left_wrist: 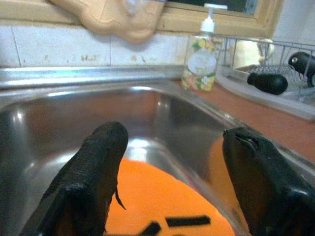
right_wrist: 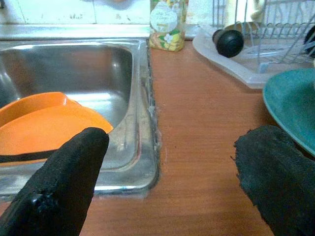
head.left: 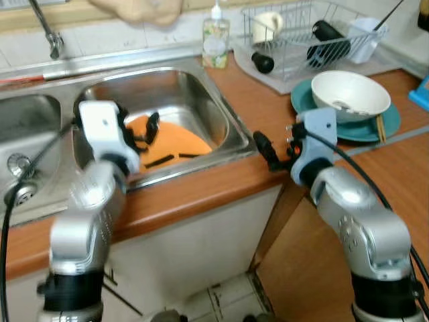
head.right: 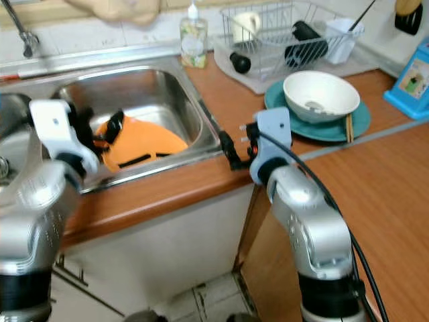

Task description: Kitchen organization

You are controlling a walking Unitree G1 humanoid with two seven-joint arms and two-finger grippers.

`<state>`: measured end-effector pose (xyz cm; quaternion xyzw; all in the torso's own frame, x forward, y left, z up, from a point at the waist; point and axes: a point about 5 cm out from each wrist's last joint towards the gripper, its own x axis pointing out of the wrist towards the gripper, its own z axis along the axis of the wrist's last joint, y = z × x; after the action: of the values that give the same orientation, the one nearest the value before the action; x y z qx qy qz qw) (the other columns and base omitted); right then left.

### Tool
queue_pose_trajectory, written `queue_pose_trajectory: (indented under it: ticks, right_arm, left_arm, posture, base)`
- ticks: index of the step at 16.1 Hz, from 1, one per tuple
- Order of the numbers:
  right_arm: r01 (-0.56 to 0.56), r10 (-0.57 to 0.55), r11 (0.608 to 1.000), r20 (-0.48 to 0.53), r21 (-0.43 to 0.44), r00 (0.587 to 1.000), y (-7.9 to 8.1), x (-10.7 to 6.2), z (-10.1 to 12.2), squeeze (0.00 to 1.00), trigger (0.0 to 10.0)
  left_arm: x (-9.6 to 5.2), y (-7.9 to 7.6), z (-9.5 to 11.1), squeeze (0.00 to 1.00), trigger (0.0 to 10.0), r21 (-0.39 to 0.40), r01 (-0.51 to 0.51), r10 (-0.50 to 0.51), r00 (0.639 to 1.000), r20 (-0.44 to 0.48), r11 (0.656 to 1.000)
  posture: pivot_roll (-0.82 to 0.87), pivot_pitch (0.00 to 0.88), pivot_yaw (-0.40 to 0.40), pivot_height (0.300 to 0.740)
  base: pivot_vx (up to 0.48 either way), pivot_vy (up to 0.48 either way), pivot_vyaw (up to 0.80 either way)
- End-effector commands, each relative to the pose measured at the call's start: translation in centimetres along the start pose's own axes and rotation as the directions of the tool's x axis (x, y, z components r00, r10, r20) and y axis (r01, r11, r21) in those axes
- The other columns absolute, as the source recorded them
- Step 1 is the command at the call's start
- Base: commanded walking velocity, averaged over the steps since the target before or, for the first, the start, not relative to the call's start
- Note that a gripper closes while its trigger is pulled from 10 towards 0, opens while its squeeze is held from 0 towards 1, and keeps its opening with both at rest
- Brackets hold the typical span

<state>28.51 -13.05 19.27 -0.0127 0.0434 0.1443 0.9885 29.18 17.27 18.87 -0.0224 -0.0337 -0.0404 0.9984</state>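
From the head camera, the left gripper (head.left: 149,131) hung over the right-hand stainless steel sink basin (head.left: 201,90), well above a flat orange plastic board (head.left: 175,142) that lay tilted on the basin floor. The right gripper (head.left: 267,150) hovered over the brown wooden countertop (head.left: 248,94), just beside the sink's right rim. Behind it sat a white ceramic bowl (head.left: 350,94) on a teal round plate (head.left: 392,124), with wooden chopsticks (head.left: 380,127) lying on the plate's edge. Further back stood a white wire dish rack (head.left: 305,37) holding black bottles and a cup, and a clear soap dispenser bottle (head.left: 216,37) stood at the sink's back corner. A chrome tap (head.left: 47,30) rose over the left basin.

In the left wrist view, the two black fingers (left_wrist: 93,172) stood spread wide with nothing between them, the orange board below and the soap bottle ahead.

In the right wrist view, the fingers (right_wrist: 69,182) were likewise parted and empty above the countertop, sink rim to one side, teal plate to the other.
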Motion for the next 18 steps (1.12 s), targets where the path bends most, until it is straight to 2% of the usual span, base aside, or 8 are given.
queue_pose_trajectory:
  ticks: [1, 3, 5, 6, 7, 10, 14, 18]
  right_arm:
    - [0.001, 0.0, 1.0, 0.07, -0.016, 0.998, 0.2, -0.4, 0.6, 1.0, 10.0]
    - [0.016, -0.011, 0.999, 0.128, -0.042, 0.992, 0.2, -0.5, 1.0, 1.0, 10.0]
    - [0.021, -0.018, 1.0, 0.12, -0.021, 0.993, 0.3, -0.5, 1.0, 1.0, 10.0]
    - [0.003, -0.004, 1.0, 0.078, 0.017, 0.997, 0.4, -0.5, 0.6, 1.0, 10.0]
    - [-0.013, 0.011, 1.0, 0.064, 0.024, 0.998, 0.6, -0.7, 0.3, 1.0, 10.0]
    - [-0.033, 0.032, 0.999, 0.078, 0.012, 0.996, 0.9, -1.1, -0.4, 1.0, 10.0]
    - [0.003, -0.008, 0.998, 0.07, 0.07, 0.998, 0.3, -1.3, -0.7, 1.0, 10.0]
    - [0.009, -0.013, 0.997, 0.05, 0.077, 0.999, 0.3, -1.3, -1.2, 1.0, 10.0]
  left_arm:
    - [-0.7, -1.0, -0.1, 0.0, 10.0, 0.027, -0.005, 0.005, 1.0, 0.007, 1.0]
    - [-0.9, -1.8, -0.5, 0.0, 10.0, 0.026, 0.005, -0.004, 1.0, -0.014, 1.0]
    - [-1.2, -2.3, -0.4, 0.0, 10.0, 0.054, 0.002, -0.002, 1.0, 0.001, 0.999]
    - [-1.3, -2.3, -0.5, 0.0, 10.0, 0.029, -0.007, 0.008, 1.0, -0.01, 1.0]
    - [-1.4, -2.4, -0.7, 0.0, 10.0, 0.044, -0.006, 0.008, 0.999, -0.037, 0.999]
    - [-1.3, -2.3, -0.6, 0.0, 10.0, 0.051, 0.0, 0.001, 1.0, -0.029, 0.999]
    - [-1.3, -1.9, -0.6, 0.0, 10.0, 0.084, -0.019, 0.023, 0.999, -0.036, 0.996]
    - [-1.3, -2.2, -0.8, 0.0, 10.0, 0.08, 0.014, -0.01, 0.998, -0.055, 0.997]
  posture:
    - [-0.06, 0.035, 0.009, 0.74]
    - [-0.06, 0.035, 0.013, 0.74]
    - [-0.06, 0.036, 0.012, 0.74]
    - [-0.06, 0.036, 0.011, 0.74]
    - [-0.06, 0.036, 0.011, 0.74]
    - [-0.06, 0.037, 0.018, 0.74]
    - [-0.05, 0.038, 0.024, 0.74]
    - [-0.05, 0.031, 0.025, 0.74]
  base:
    - [0.0, 0.0, 0.56]
    - [0.0, -0.48, 0.79]
    - [0.0, -0.446, 0.65]
    - [0.0, 0.0, 0.0]
    - [0.0, 0.0, 0.0]
    - [0.0, 0.0, 0.0]
    - [0.0, 0.0, 0.0]
    - [0.0, 0.12, 0.0]
